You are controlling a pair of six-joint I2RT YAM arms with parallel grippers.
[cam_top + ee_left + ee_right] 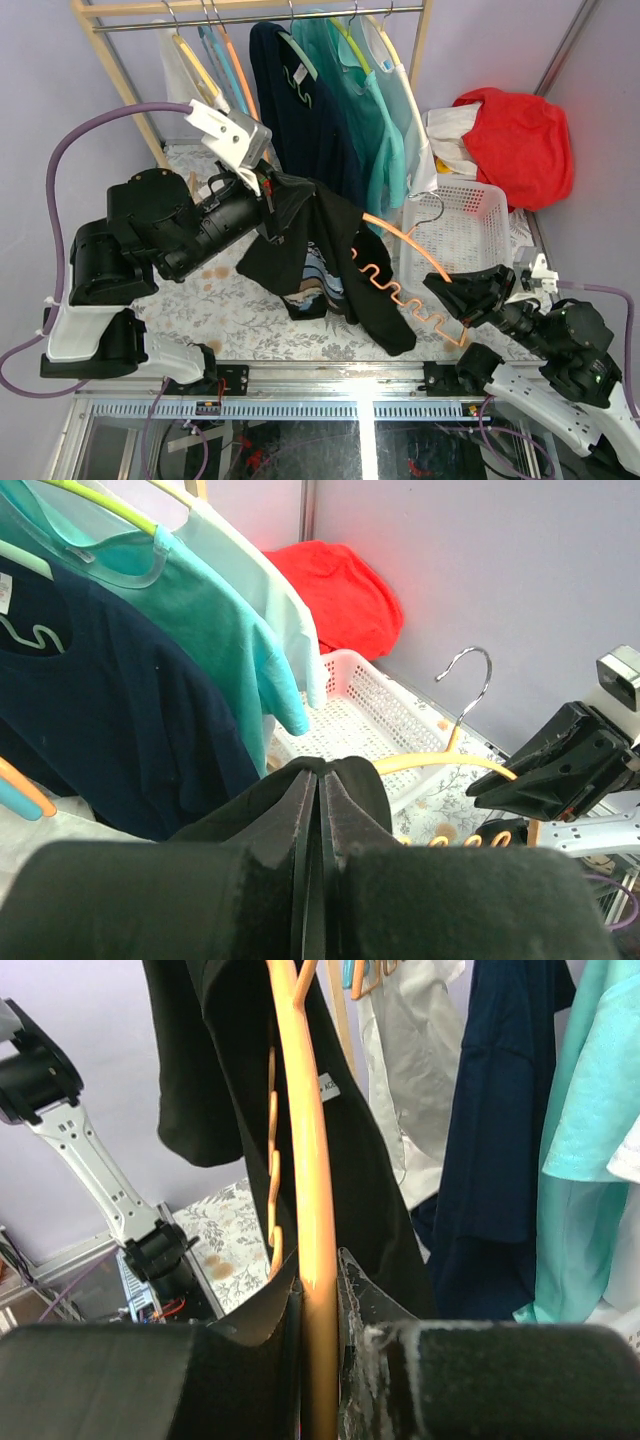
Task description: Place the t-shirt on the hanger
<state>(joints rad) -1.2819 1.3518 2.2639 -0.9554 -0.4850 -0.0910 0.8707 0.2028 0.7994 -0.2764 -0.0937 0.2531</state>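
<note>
The black t-shirt (345,255) hangs in the air over the table, its blue and white graphic showing near the lower hem. My left gripper (272,208) is shut on the shirt's upper edge (345,780) and holds it up. The orange hanger (405,240) has its left half inside the shirt; its wavy bar (400,290) and silver hook (432,208) stick out to the right. My right gripper (452,290) is shut on the hanger's right arm (312,1200). In the right wrist view the shirt (360,1150) drapes behind the hanger.
A wooden rack (250,10) at the back holds a navy shirt (300,110), teal shirts (375,110) and yellow and blue hangers. A white basket (465,225) stands at the right with a red cloth (515,140) behind it. The table has a floral cover (215,300).
</note>
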